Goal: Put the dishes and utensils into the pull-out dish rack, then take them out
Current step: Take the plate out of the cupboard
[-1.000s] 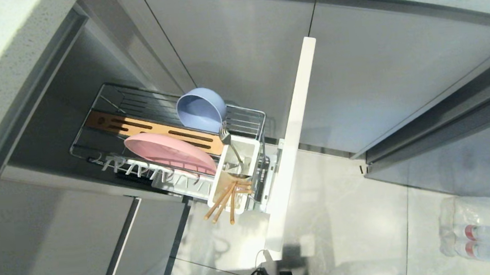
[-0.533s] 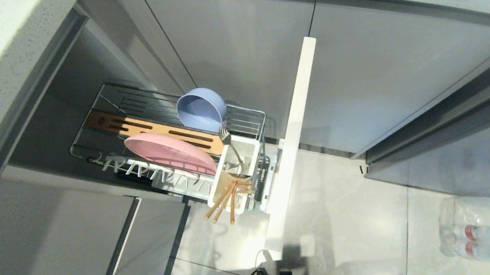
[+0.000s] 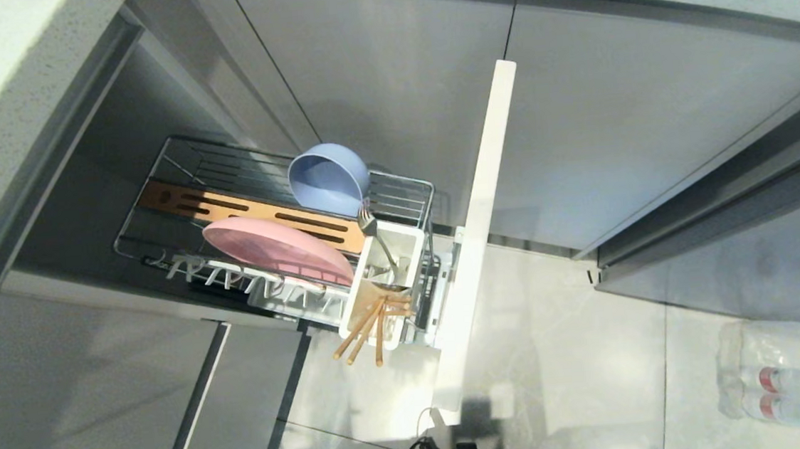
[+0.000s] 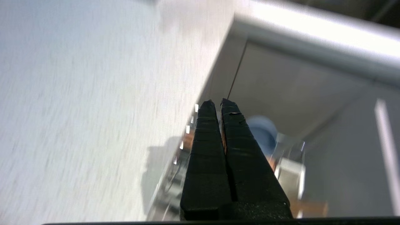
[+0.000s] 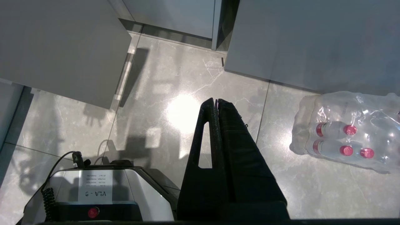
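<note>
Head view shows no arm at all. Left to right in the pull-out dish rack [image 3: 173, 153]: the pink plate [image 3: 275, 250] leaning in the white prongs, the blue bowl [image 3: 328, 178] tilted behind it, then the utensil cup [image 3: 408, 242] holding the fork [image 3: 374, 235] and chopsticks [image 3: 365, 331] — their lower ends hidden inside. The left gripper [image 4: 217, 101], jaws pressed together, sits over the rack in a smeared picture; the bowl is only a blue blur. The right gripper [image 5: 215, 100] — also closed — hangs over the floor near shrink-wrapped bottles [image 5: 347, 142], cut off at the edge.
</note>
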